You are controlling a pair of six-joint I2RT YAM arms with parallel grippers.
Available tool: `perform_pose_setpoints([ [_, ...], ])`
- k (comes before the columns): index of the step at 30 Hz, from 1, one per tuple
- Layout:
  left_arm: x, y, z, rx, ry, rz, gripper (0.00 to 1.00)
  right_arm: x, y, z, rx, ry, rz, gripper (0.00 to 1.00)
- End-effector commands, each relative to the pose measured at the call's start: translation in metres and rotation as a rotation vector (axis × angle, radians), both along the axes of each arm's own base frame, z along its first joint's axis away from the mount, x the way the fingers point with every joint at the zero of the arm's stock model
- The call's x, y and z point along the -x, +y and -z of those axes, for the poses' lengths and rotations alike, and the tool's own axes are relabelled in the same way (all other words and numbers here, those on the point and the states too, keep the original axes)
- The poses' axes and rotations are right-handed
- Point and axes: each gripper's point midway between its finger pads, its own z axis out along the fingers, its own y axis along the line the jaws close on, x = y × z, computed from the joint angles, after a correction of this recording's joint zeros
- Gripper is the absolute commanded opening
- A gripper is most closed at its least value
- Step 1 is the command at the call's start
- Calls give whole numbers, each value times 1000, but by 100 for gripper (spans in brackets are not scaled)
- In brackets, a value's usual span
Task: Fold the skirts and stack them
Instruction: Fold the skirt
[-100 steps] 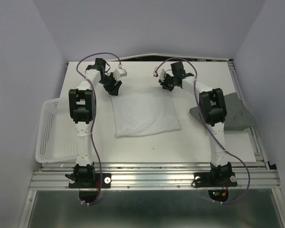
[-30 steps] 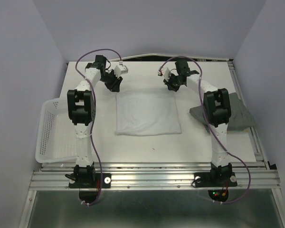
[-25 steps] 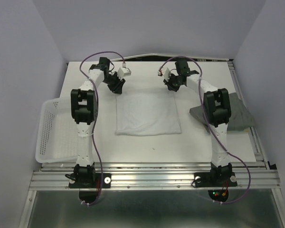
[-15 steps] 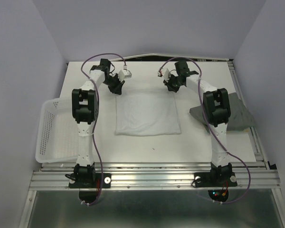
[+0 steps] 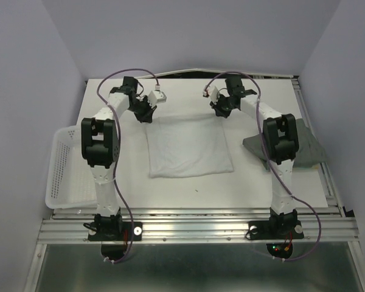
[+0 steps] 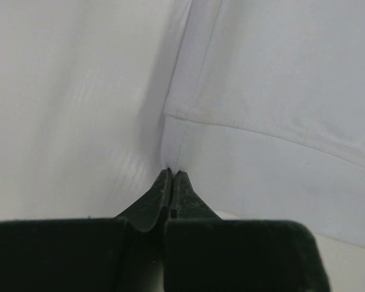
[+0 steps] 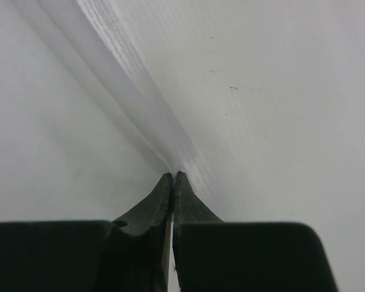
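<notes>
**Fig. – top view w/ both wrist views.** White skirt lies flat, approx. rectangular, at centre of bench, between the two arms. Grey skirt lies folded, fairly flat, at the bench's right edge, partly behind the right arm and apart from the white one. White slatted basket is at the left, overhanging the bench edge.

L. hand is down at the white skirt's far-left corner; r. hand is down at its far-right corner. Both arms reach fwd. over the bench.

L. wrist view: fingers pressed together, tips meeting right at a hemmed corner of the cloth. R. wrist view: fingers likewise together, tips against a raised cloth edge running diagonally. In neither view can it be told whether cloth is nipped between the tips or the tips merely touch it.
</notes>
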Motion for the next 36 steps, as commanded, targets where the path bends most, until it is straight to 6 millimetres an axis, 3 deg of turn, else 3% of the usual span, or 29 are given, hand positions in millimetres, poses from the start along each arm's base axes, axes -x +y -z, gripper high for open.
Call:
perform_pose_setpoints([
  [1, -2, 10, -70, -19, -198, -1, 0, 15, -4, -62, -37, -62, -9, 1],
  [2, 1, 10, -71, -19, -196, 3, 0, 21, -5, -69, -39, -63, -10, 1],
  [5, 17, 11, -75, -22, -193, 18, 0, 37, -10, -64, -25, -39, -20, 1],
  [6, 21, 11, -77, -21, -194, 23, 0, 42, -11, -73, -28, -51, -25, 1],
  [7, 31, 10, -79, -17, -196, 29, 0, 52, -12, -66, -25, -27, -36, 1],
  [9, 42, 8, -79, -15, -193, 44, 0, 65, -13, -78, -34, -29, -46, 1],
  [13, 82, 3, -70, -11, -173, 76, 0, 93, -15, -75, -48, 28, -66, 1],
  [18, 127, 0, -58, -20, -156, 102, 0, 135, -19, -58, -60, 127, -73, 1],
  [21, 144, 2, -53, -33, -153, 112, 0, 162, -15, -52, -68, 150, -88, 1],
  [25, 174, 3, -33, -56, -115, 122, 0, 189, -11, -40, -76, 198, -95, 1],
  [31, 190, -2, -7, -78, -69, 116, 0, 201, -6, -23, -80, 256, -81, 1],
  [36, 189, -8, -2, -72, -66, 119, 0, 205, 0, -18, -68, 291, -87, 6],
])
